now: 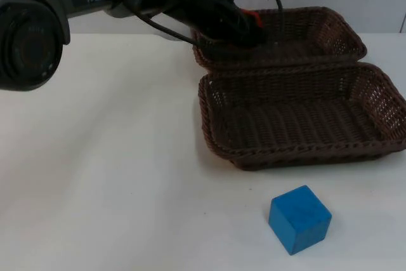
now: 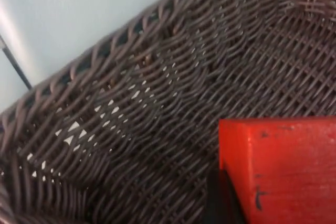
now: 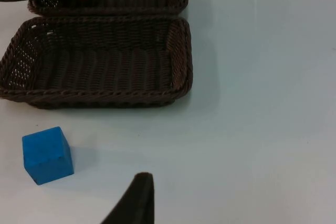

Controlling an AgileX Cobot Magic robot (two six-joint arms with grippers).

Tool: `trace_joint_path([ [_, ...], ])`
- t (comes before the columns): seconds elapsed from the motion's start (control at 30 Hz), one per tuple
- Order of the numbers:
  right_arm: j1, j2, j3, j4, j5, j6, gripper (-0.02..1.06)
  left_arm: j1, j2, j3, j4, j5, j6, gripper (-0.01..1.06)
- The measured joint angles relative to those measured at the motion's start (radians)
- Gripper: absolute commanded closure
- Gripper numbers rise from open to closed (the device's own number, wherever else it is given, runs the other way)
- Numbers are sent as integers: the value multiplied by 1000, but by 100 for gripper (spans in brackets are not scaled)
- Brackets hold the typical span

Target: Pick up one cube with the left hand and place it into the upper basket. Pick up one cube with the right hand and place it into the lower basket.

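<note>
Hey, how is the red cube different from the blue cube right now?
The red cube is held in the left gripper over the upper basket; the blue cube sits free on the white table. The red one is among the wicker, the blue one in front of the lower basket, outside it. Both are plain solid-coloured blocks.

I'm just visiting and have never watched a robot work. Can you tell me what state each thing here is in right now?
Left gripper: over the upper basket, shut on the red cube.
Red cube: held, not yet released.
Upper basket: nothing lying in it that I can see.
Lower basket: empty.
Blue cube: on the table, untouched.
Right gripper: waiting above the table near the blue cube.
</note>
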Motion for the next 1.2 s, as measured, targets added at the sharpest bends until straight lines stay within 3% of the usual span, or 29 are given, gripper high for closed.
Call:
trace_joint_path([
  [0.07, 0, 0, 0, 0, 0, 0, -1, 0, 0, 0, 0, 2, 0, 96],
  [0.23, 0, 0, 0, 0, 0, 0, -1, 0, 0, 0, 0, 19, 0, 68],
  [0.73, 0, 0, 0, 0, 0, 0, -1, 0, 0, 0, 11, 58, 0, 32],
  [1.2, 0, 0, 0, 0, 2, 0, -1, 0, -121, 0, 32, 225, -2, 31],
])
